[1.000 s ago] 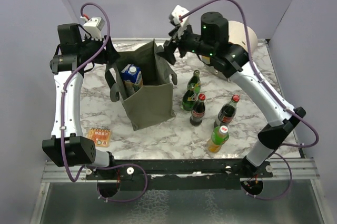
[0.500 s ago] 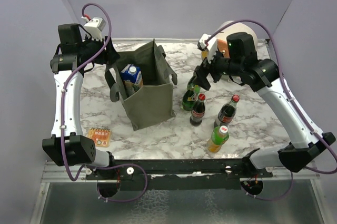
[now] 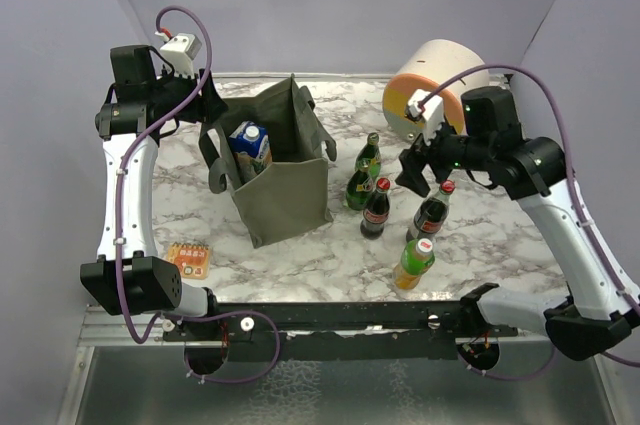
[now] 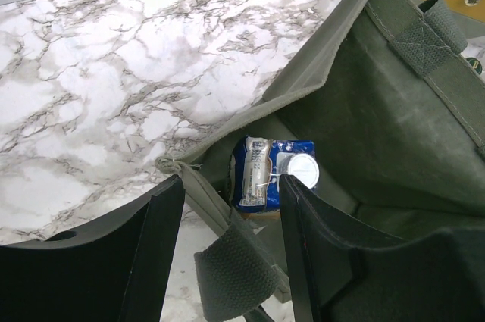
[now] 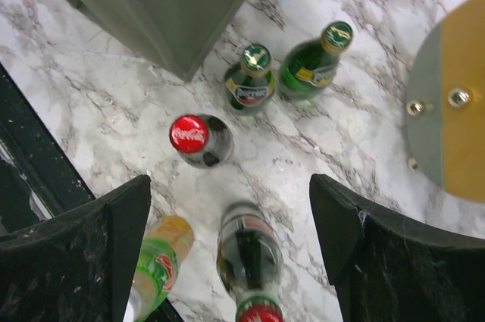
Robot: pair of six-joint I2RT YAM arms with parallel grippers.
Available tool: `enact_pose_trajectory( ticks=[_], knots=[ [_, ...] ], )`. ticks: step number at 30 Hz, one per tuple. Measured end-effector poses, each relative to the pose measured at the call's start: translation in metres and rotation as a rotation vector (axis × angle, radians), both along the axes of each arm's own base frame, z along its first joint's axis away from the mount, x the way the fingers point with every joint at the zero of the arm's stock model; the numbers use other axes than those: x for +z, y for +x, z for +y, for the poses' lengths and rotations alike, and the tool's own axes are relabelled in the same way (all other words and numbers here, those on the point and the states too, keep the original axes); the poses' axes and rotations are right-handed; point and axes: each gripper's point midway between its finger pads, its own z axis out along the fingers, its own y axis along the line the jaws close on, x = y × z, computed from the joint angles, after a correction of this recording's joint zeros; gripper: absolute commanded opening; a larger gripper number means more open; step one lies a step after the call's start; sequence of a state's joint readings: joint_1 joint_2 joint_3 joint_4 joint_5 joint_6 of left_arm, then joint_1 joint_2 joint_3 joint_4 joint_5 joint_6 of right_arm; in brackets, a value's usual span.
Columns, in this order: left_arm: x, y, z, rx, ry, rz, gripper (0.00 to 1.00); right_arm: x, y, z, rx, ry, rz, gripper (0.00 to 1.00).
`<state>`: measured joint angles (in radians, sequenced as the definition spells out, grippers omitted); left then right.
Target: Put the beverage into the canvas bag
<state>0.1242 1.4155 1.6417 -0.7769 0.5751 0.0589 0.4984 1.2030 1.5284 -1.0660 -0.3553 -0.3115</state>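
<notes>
Right fingers (image 5: 68,261) spread wide, holding nothing, hanging over the bottle cluster. One cola bottle (image 5: 246,254) stands directly below the gap between them, untouched. A yellow-green bottle (image 5: 161,260) is just beside one finger. A second cola (image 5: 198,139) and two green bottles (image 5: 250,83) are further out past the fingertips, toward the bag (image 3: 285,190). All five stand upright on the desk (image 3: 200,195), none of them in the bag yet. Orange-faced cylinder (image 3: 435,85) lies off to the far side of the right fingers, away from the bag

Left fingers (image 4: 98,261) partly apart, straddling the bag's rim and one handle strap, one finger outside and one over the inside. The gap is wider than the fabric and I see no pinch. Past those fingertips, down in the bag, a blue carton (image 4: 265,174) with a white cap
</notes>
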Motion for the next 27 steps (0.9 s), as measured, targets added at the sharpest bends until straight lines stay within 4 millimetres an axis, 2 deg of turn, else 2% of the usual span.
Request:
enact_pose_trajectory(
  ticks=[3, 7, 12, 15, 20, 27],
  knots=[
    [0.000, 0.000, 0.000, 0.000, 0.000, 0.001, 0.56, 0.007, -0.005, -0.018, -0.058, -0.003, -0.019, 0.84],
    [-0.001, 0.000, 0.000, 0.000, 0.000, 0.002, 0.56, 0.013, -0.010, -0.027, -0.086, 0.009, -0.031, 0.84],
    [-0.001, 0.000, 0.000, -0.001, -0.001, 0.003, 0.56, 0.008, -0.011, -0.022, -0.060, 0.013, -0.007, 0.83],
    [-0.001, 0.000, -0.001, -0.002, -0.001, 0.004, 0.56, 0.002, -0.016, -0.017, 0.019, -0.008, 0.022, 0.83],
    [-0.001, -0.001, -0.001, -0.003, -0.001, 0.004, 0.56, -0.007, -0.045, -0.016, 0.210, -0.054, 0.048, 0.83],
    [-0.003, -0.002, -0.003, -0.009, -0.001, 0.008, 0.56, -0.003, -0.086, -0.024, 0.367, -0.048, -0.036, 0.83]
  ],
)
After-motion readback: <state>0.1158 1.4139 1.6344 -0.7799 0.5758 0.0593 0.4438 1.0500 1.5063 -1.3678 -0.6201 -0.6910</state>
